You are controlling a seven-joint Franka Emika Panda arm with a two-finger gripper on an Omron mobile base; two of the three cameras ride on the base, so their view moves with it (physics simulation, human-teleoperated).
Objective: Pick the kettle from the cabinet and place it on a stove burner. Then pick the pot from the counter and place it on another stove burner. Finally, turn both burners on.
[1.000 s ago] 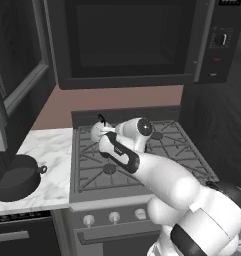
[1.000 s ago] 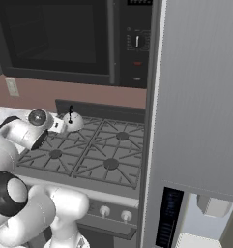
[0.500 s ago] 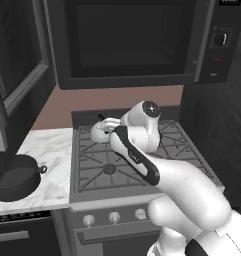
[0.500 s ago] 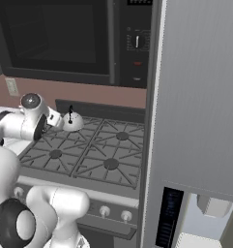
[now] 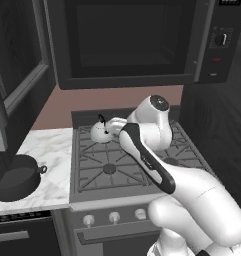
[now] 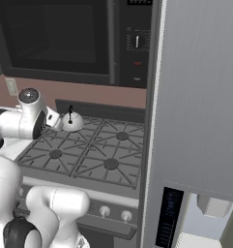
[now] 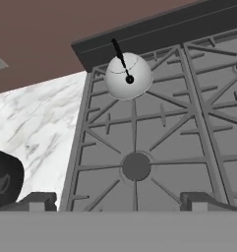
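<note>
Counts showing: one kettle (image 5: 101, 133) sitting on the rear-left grate, one pot (image 5: 16, 176) resting on the counter (image 5: 47, 150), four stove burners (image 6: 111, 163), one microwave (image 5: 137, 42), at least five front knobs (image 5: 114, 217).

kettle (image 7: 128, 76) is shiny white-silver w/ thin black handle + black knob, at back left corner of cooktop. grates (image 7: 154, 133) are mid grey cast iron; burner caps (image 7: 135, 166) darker grey, round. knobs (image 5: 114, 217) on stove front are silver on a grey panel. counter (image 5: 48, 160) is white marble w/ grey veining, dark cabinet fronts below. pot (image 5: 14, 176) at its front left edge is dark grey-black, matte. wall behind stove (image 6: 84, 92) is dull reddish brown. microwave (image 5: 127, 42) is black w/ dark glass door, pale dial, small red mark on ctrl strip. fridge side (image 6: 200, 92) is brushed light grey. arm (image 5: 157, 145) is white w/ black trim.
</note>
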